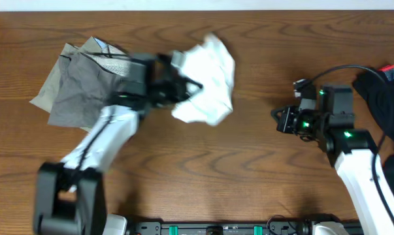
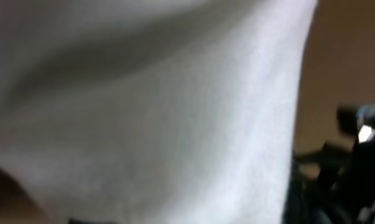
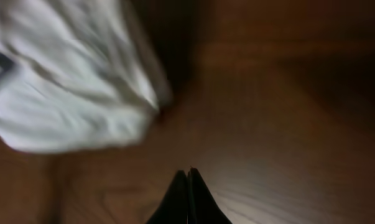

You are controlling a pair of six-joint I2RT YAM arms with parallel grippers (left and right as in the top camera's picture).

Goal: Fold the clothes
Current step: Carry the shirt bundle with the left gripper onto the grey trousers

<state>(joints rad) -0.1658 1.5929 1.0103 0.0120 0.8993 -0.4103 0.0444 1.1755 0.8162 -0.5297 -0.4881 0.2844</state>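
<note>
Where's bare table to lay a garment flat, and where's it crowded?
Widest: the near middle of the brown wooden table, between the arms, in front of the crumpled white cotton T-shirt. Narrower: between that shirt and the shut right gripper. Crowded: far left, where the left gripper pinches the shirt beside the grey-khaki trousers, and the right edge, under the black garment.

white T-shirt blurred in close-up, black garment cut by right edge
</note>
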